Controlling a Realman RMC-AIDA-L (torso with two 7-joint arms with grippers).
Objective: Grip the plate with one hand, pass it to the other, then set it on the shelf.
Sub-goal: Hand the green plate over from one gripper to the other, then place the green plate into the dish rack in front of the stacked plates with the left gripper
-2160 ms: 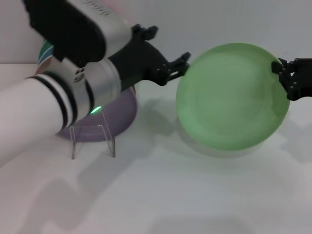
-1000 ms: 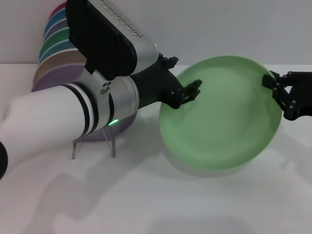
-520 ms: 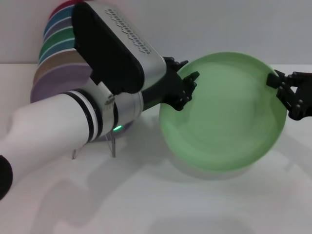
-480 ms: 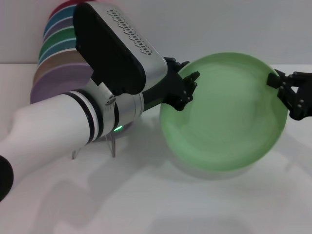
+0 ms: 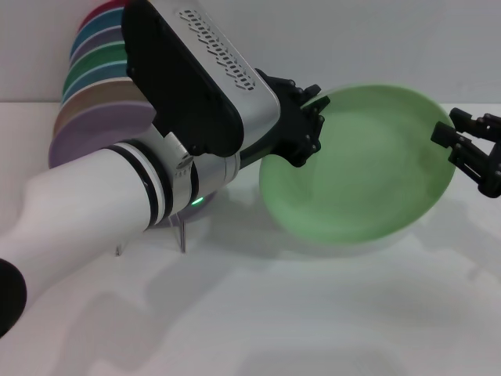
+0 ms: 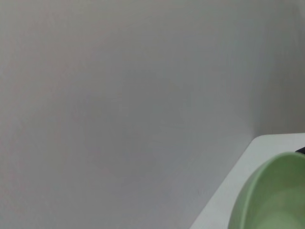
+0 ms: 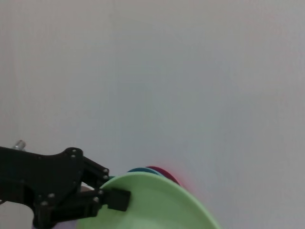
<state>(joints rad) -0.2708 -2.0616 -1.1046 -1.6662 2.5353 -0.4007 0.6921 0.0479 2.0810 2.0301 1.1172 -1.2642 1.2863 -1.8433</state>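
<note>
The plate (image 5: 356, 168) is pale mint green, matte, round and shallow, held tilted in the air above the white desk (image 5: 313, 313). The left end effector (image 5: 307, 117) pinches its far-left rim. The right end effector (image 5: 470, 153) sits at the opposite rim, fingers nearly closed. Coloured plates (image 5: 90, 86) stand in a clear rack behind.

No readable text, labels, brands or numbers anywhere in these views.
</note>
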